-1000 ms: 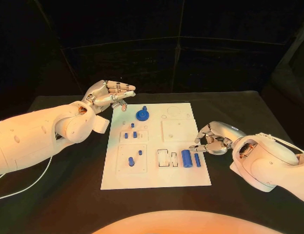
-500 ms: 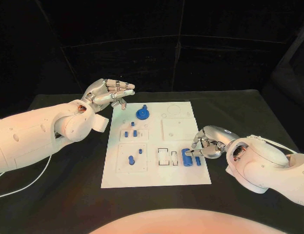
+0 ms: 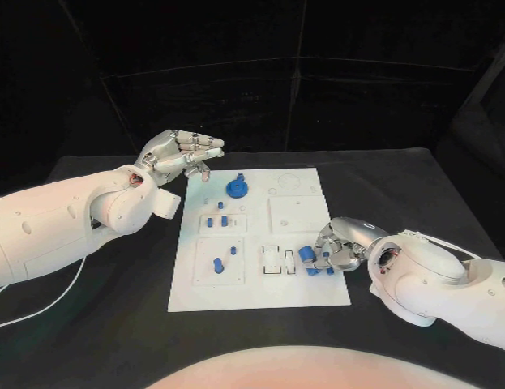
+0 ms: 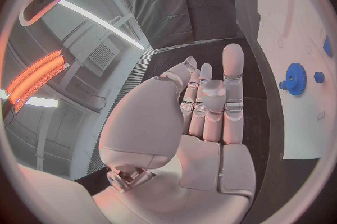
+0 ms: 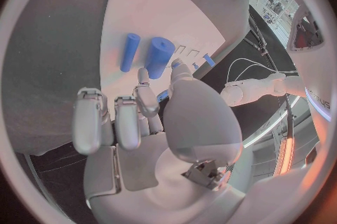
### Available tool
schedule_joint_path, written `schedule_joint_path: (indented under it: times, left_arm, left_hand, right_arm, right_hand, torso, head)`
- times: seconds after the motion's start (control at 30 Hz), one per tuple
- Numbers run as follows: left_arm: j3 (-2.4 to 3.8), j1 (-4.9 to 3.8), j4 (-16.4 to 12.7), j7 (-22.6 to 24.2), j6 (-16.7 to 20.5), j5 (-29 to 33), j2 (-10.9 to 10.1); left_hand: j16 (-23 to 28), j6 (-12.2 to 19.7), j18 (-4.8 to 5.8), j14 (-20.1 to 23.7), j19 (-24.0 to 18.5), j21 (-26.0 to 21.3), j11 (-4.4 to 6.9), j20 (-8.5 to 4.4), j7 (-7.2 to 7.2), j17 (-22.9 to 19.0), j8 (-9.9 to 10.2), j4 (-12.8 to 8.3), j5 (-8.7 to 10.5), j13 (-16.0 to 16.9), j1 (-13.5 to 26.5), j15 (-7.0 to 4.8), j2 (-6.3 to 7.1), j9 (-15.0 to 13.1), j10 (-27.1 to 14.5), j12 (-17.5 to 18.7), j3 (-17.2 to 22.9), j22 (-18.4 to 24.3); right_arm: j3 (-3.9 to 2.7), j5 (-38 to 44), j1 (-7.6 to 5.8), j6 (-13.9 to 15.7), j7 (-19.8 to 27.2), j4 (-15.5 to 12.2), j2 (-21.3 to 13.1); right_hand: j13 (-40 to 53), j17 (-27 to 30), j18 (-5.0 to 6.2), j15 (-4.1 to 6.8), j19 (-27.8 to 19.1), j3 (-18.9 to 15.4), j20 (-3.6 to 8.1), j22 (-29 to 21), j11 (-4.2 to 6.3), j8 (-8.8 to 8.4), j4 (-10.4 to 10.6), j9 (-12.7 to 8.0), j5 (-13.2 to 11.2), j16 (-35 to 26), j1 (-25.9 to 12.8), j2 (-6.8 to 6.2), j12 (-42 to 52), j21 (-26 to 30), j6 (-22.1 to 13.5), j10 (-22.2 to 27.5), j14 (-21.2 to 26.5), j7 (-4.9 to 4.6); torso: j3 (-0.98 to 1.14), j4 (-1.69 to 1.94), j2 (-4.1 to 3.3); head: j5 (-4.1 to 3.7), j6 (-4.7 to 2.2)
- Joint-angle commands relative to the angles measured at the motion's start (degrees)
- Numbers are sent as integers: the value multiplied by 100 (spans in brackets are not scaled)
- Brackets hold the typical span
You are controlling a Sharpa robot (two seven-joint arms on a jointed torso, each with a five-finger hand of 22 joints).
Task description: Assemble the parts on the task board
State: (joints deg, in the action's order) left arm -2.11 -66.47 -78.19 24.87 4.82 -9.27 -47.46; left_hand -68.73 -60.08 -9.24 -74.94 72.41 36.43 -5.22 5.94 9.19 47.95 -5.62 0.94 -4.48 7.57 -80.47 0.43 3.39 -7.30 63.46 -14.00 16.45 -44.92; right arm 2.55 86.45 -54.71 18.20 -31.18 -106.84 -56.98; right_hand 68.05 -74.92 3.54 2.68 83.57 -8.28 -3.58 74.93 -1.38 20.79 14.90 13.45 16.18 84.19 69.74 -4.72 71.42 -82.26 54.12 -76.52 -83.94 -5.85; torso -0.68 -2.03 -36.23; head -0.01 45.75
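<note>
The left hand (image 3: 182, 156) hangs above the black table (image 3: 100, 267) just off the far left corner of the task board (image 3: 258, 292), its fingers bent slightly and close together, nothing in them. In the left wrist view the same hand (image 4: 204, 106) shows a bare palm with fingers part curled, and the gear (image 4: 296, 79) lies beyond it on the white plate.

The task board is a flat white rectangle with its long axis running away from the robot, its surface matte and cut with shallow square and round recesses. Near its far end sits the blue gear (image 3: 238, 191), a toothed disc lying flat with a small stub beside it. Below that, small blue pegs (image 3: 217, 222) stand in a recessed panel, and a short blue piece (image 3: 218, 265) lies in the panel nearer the robot. No writing can be read on the board.

At the board's right edge two blue cylinders lie side by side, both with their long axes along the board's length (the right wrist view shows them best): a thick cylinder (image 5: 159, 57) and a thin rod (image 5: 130, 51), smooth and rounded. The right hand (image 3: 336, 247) is down over them, fingers curled; whether it grips one I cannot tell.
</note>
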Motion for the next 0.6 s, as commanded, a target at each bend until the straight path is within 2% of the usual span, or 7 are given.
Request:
schedule_joint_path:
  times: [0.03, 0.17, 0.43, 0.6]
  left_arm:
    - [5, -8, -5, 22, -69, 24, 1]
    - [5, -8, -5, 21, -73, 24, -4]
    - [5, -8, 0, 19, -83, 24, -4]
    - [4, -8, 1, 17, -84, 24, -5]
  left_hand:
    - [25, 19, -80, 36, -22, -12, 5, 19, -8, -6, -36, -25, -29, 6, -30, 7, -24, 3, -27, -35, -12, 5]
    - [25, 19, -80, 36, -22, -12, 5, 19, -8, -6, -36, -25, -29, 6, -30, 7, -24, 3, -27, -35, -12, 5]
    - [25, 19, -80, 36, -22, -12, 5, 19, -8, -6, -36, -25, -29, 6, -30, 7, -24, 3, -27, -35, -12, 5]
    - [25, 19, -80, 36, -22, -12, 5, 19, -8, -6, -36, -25, -29, 6, -30, 7, -24, 3, -27, -35, -12, 5]
  right_arm:
    - [0, 116, 30, -130, -41, 54, 51]
    - [0, 125, 79, -185, -51, 137, 121]
    - [-1, 224, 132, -143, -41, 224, 198]
    - [-1, 258, 140, -41, -43, 246, 230]
  right_hand:
    - [19, -334, -63, 6, 61, -8, 7, 106, 1, 41, 42, 11, -24, 41, 2, 57, 28, -41, -42, -56, -393, -6]
    - [35, -341, -64, 8, 63, -15, 9, 114, 5, 63, 59, 26, -14, 44, 40, 78, 30, -45, -44, -62, -393, -2]
    - [62, -363, -64, 12, 61, -26, 13, 118, 9, 103, 67, 55, 29, 55, 141, 125, 27, -47, -60, -66, -396, 2]
    - [132, -387, -69, 20, 70, -20, 20, 148, 19, 167, 35, 98, 154, 66, 309, 227, 53, -63, -57, -97, -400, 12]
  torso:
    - [2, 8, 0]
    - [-2, 8, -2]
    - [6, 13, -2]
    - [0, 11, -4]
  head:
    - [3, 5]
    - [17, 14]
    - [29, 23]
    - [33, 25]
